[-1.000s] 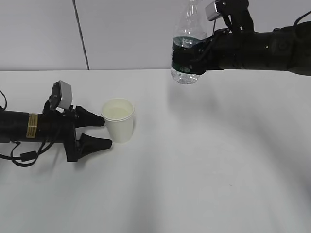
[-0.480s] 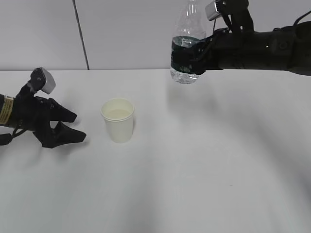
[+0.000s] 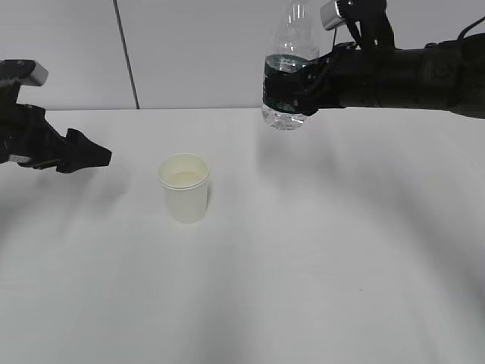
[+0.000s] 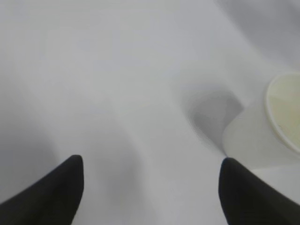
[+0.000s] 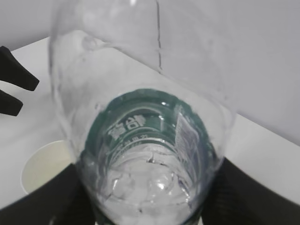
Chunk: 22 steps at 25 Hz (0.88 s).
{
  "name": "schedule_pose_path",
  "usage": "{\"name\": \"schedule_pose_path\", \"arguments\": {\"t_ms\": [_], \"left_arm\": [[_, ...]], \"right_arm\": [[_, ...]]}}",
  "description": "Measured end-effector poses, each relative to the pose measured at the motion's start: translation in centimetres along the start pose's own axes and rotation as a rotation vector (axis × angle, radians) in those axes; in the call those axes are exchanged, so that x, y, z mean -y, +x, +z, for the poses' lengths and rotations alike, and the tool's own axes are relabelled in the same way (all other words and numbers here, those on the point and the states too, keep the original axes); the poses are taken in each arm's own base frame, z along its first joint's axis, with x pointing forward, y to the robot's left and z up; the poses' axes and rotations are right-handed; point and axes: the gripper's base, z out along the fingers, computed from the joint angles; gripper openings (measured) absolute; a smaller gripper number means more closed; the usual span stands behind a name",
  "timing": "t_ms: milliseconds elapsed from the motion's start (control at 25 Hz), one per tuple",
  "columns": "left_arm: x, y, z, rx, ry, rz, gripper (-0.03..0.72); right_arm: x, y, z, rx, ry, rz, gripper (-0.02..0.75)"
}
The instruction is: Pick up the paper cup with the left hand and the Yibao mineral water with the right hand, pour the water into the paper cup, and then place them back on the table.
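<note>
The cup [image 3: 184,188] stands upright on the table [image 3: 318,250], touched by neither hand. Its cream inside shows at the right edge of the left wrist view [image 4: 262,131], ahead and to the right of the left hand's fingertips, and low on the left behind the bottle in the right wrist view [image 5: 40,168].

The left hand [image 3: 79,157] hangs above the table, well apart from the cup and on its left, fingers pointing toward it. Its fingers [image 4: 56,187] stand wide apart with only bare tabletop between them [image 4: 150,197].

The bottle [image 3: 286,72] is held in the air, well above the table, up and to the right of the cup, close to upright with its neck leaning slightly right. The right hand [image 3: 299,89] is clamped on the bottle's green label band, the arm reaching in level from the right. In the right wrist view the bottle [image 5: 145,140] fills the frame, the green band ringing its lower part, with dark fingers [image 5: 234,197] pressed against both sides. The left hand's black fingertips [image 5: 14,84] show at that view's left edge.
</note>
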Motion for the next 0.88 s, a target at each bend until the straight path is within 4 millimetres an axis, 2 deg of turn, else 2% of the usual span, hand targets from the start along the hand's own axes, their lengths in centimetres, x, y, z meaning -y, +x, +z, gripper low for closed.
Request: {"name": "schedule_pose_path", "arguments": {"t_ms": [280, 520, 760, 880], "left_arm": [[1.4, -2.7, -3.3, 0.095, -0.019, -0.004, 0.503], [3.0, -4.4, -6.8, 0.178, 0.048, -0.047, 0.489], [5.5, -4.3, -7.6, 0.145, 0.333, -0.119, 0.489], [5.9, -4.2, -7.7, 0.137, 0.381, -0.114, 0.488]], "right_arm": [[-0.3, -0.3, -0.1, 0.024, -0.029, -0.002, 0.445], [-0.6, -2.0, -1.3, 0.063, -0.018, -0.027, 0.445], [-0.9, -3.1, -2.1, 0.092, -0.013, -0.046, 0.445], [-0.9, -3.2, -2.2, 0.095, -0.014, -0.047, 0.445]]}}
